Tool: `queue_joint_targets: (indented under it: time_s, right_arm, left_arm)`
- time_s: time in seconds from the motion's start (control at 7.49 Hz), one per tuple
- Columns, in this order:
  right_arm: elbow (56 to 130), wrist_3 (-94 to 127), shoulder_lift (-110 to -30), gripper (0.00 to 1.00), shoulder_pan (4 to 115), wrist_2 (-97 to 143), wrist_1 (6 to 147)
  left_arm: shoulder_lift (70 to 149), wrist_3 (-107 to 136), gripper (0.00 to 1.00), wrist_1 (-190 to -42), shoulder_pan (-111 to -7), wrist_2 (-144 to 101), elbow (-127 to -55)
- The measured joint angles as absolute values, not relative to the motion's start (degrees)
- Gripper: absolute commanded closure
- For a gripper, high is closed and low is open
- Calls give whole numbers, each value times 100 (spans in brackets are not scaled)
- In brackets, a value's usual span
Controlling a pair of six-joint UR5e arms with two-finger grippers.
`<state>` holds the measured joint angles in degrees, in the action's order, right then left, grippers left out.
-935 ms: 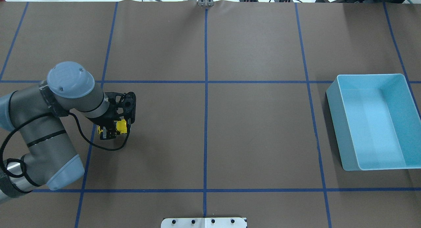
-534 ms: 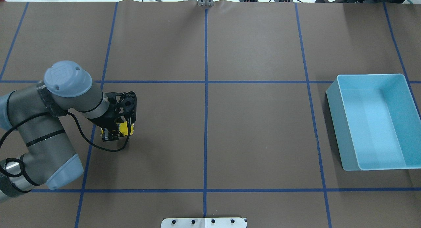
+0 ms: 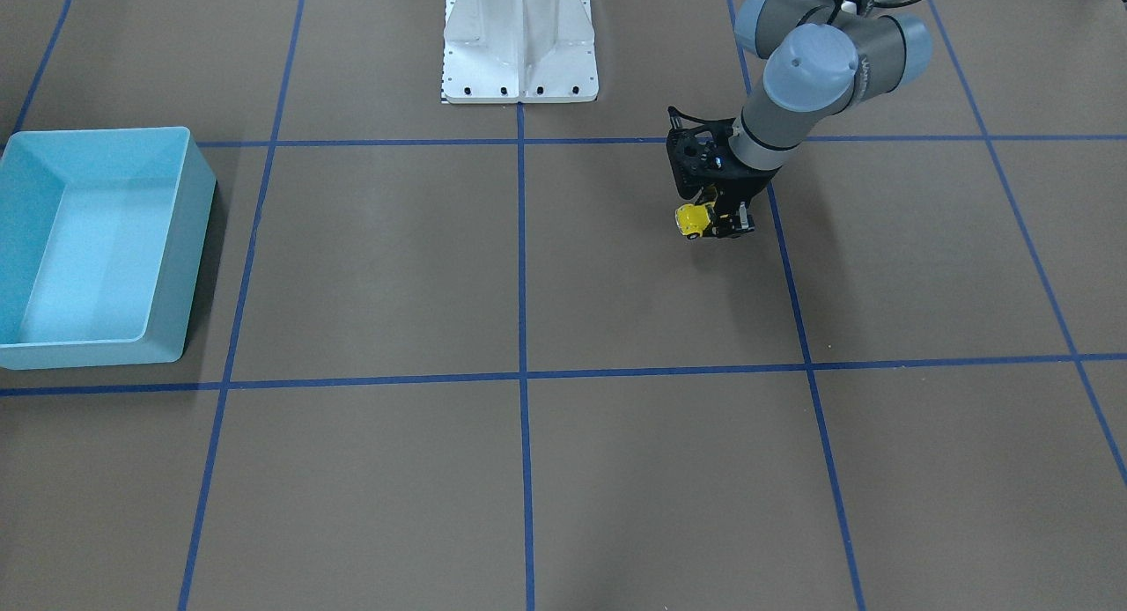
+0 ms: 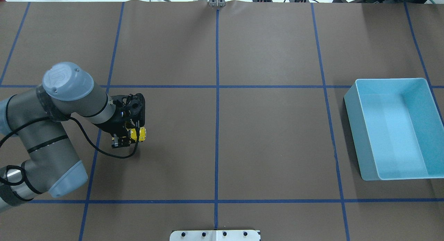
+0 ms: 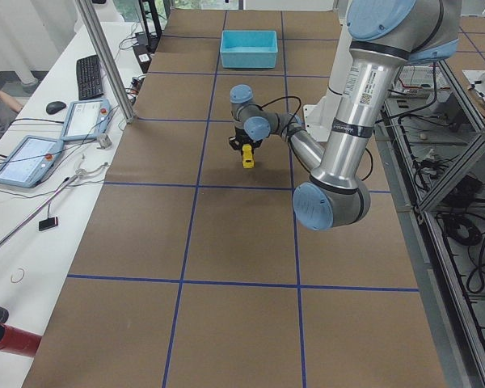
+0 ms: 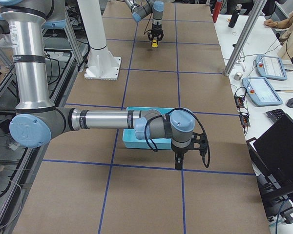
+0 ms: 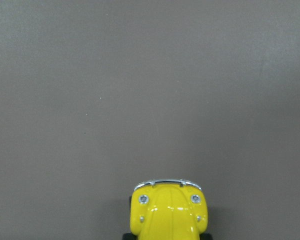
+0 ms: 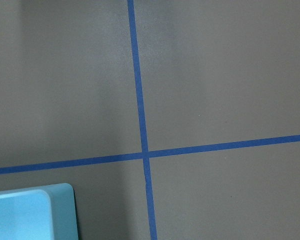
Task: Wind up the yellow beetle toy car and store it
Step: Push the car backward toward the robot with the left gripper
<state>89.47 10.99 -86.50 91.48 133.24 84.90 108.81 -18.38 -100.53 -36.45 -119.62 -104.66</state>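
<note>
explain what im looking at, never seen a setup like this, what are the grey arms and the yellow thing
These are two grey robot arms at a brown table marked with blue tape, filmed at one moment from above, from across the table, from each end, and from a camera on each wrist. The left gripper is shut on a yellow beetle toy car, low at the table. An empty light-blue bin stands far off to the other side. The right gripper hangs beside that bin; I cannot tell whether it is open.
</note>
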Motion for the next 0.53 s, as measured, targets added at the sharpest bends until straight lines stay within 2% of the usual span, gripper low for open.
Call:
queue_joint_targets:
  time_s: [0.53]
  right_arm:
    - [8947, 1098, -8648, 0, 9141, 13324, 8490]
  left_arm:
    - [10840, -1855, 100, -10791, -3730, -12180, -10136]
